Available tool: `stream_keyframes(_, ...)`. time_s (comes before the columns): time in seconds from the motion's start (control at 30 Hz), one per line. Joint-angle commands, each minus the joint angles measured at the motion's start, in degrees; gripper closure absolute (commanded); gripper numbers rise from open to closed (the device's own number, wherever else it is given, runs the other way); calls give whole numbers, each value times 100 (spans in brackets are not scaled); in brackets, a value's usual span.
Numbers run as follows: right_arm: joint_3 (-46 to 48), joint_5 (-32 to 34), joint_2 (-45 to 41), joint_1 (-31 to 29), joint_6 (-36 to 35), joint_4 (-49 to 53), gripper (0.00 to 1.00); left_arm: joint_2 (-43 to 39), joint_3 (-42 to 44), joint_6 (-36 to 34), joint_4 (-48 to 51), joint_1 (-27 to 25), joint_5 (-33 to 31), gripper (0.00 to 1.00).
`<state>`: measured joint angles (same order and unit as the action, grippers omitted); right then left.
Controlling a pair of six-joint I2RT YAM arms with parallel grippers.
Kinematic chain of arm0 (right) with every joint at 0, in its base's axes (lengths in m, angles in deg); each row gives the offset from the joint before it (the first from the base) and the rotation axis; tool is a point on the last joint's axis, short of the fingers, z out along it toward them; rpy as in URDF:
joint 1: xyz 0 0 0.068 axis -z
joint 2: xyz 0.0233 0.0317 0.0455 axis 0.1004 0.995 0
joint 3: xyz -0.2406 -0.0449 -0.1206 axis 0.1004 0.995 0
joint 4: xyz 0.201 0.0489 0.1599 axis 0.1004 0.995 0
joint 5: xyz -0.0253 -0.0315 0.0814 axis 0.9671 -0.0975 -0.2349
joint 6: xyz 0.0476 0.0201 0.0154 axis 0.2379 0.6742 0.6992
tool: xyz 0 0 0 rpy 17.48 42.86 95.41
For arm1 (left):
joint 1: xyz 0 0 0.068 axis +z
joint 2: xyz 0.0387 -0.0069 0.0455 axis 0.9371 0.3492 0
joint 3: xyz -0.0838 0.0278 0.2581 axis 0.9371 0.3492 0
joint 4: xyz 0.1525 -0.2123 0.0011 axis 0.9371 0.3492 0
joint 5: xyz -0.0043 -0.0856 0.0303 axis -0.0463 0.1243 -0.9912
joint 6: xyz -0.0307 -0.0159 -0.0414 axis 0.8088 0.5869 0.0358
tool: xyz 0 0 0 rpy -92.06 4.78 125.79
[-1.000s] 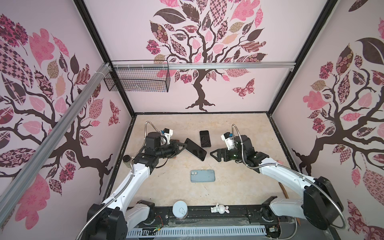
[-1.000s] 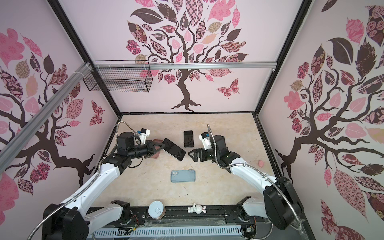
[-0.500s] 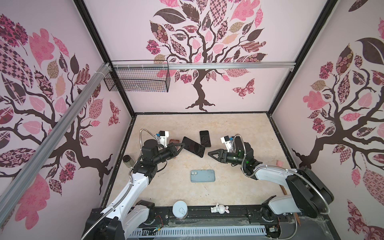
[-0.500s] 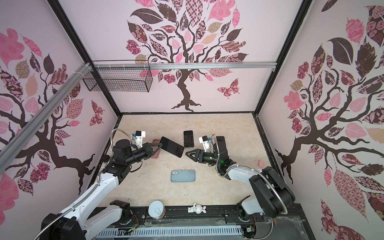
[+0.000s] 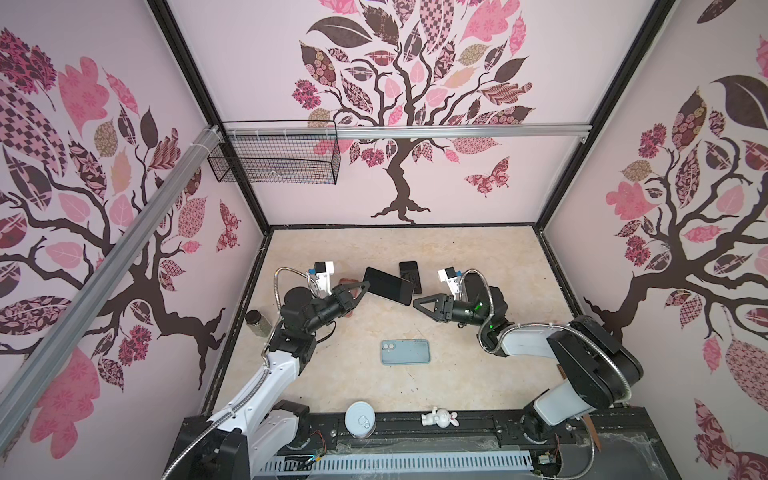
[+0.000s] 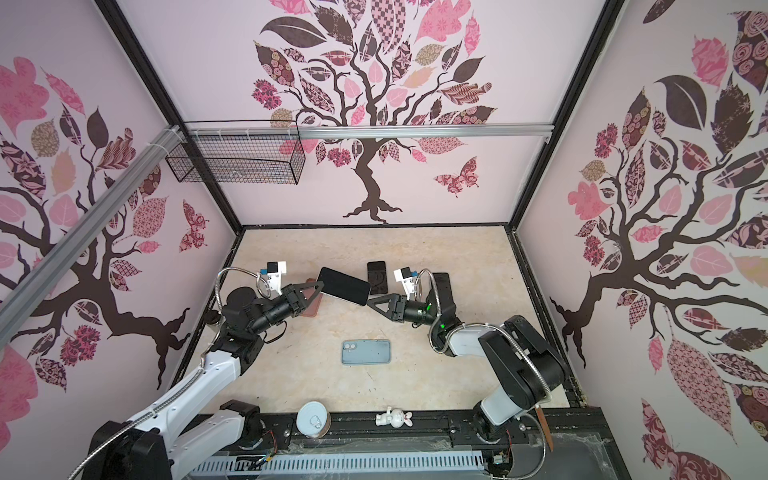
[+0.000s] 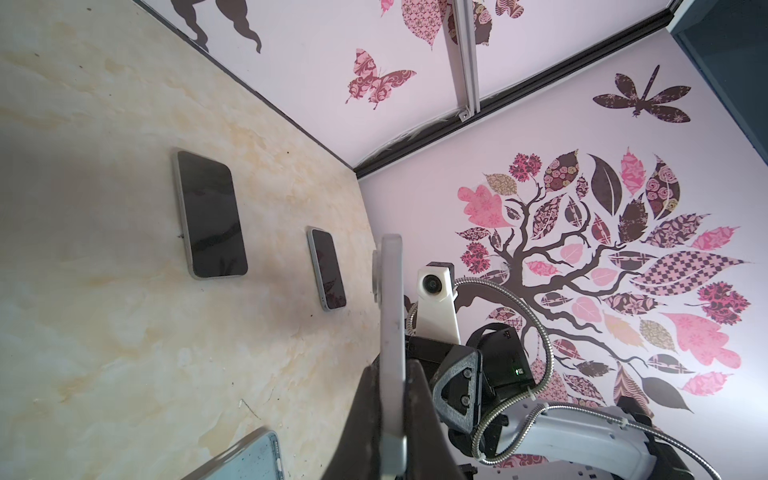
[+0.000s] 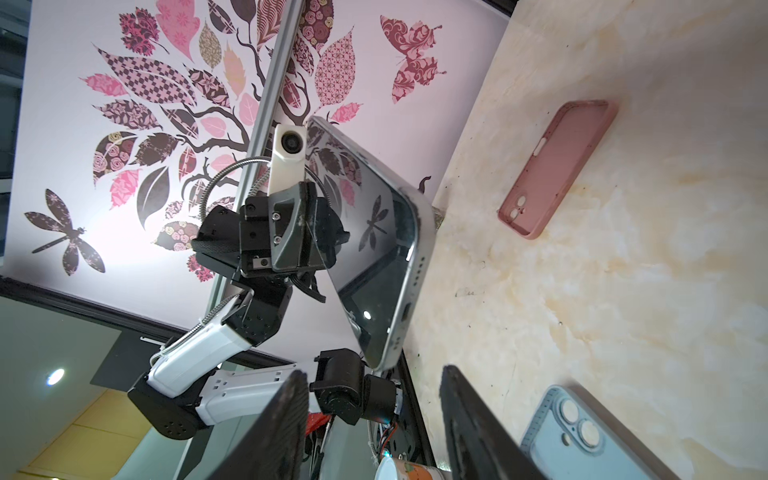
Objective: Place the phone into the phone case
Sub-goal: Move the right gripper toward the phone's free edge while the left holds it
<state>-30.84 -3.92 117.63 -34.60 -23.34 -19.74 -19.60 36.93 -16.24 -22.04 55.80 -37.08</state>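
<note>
Phone (image 5: 388,286) is pinched at one short end by the left gripper (image 5: 365,286), jaws closed on its two faces. It hangs clear of the counter (image 5: 457,374) with its dark screen tilted upward. Holding it by that end leaves the port end free. The right gripper (image 8: 374,372) faces the port end with jaws apart, the corner just ahead of its fingertips (image 8: 291,399) and, as far as I can tell, untouched. This looks like a handover or a two-handed regrip. Under the left gripper a pink case (image 8: 557,166) lies open side up, probably the target. Nearer the robot's base than both grippers lies an empty blue case (image 5: 405,351), open side up. Two dark-screened phones (image 7: 210,216) lie flat beyond the held one.
</note>
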Motion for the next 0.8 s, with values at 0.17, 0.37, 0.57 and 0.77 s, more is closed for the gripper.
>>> stream_keyframes(0.17, -509, -113, 256, -25, 341, -668, 55, 31, 141, 432, -1107, 26, 166, 100)
stream_keyframes(0.37, -659, -77, 474, -28, 556, -1031, 61, 65, 231, 531, -1350, 22, 214, 100)
stream_keyframes(0.57, -826, -73, 670, -60, 726, -1318, 71, 124, 288, 561, -1497, 21, 206, 100)
stream_keyframes(0.77, -892, -68, 727, -74, 839, -1481, 77, 239, 338, 666, -1782, 22, 183, 100)
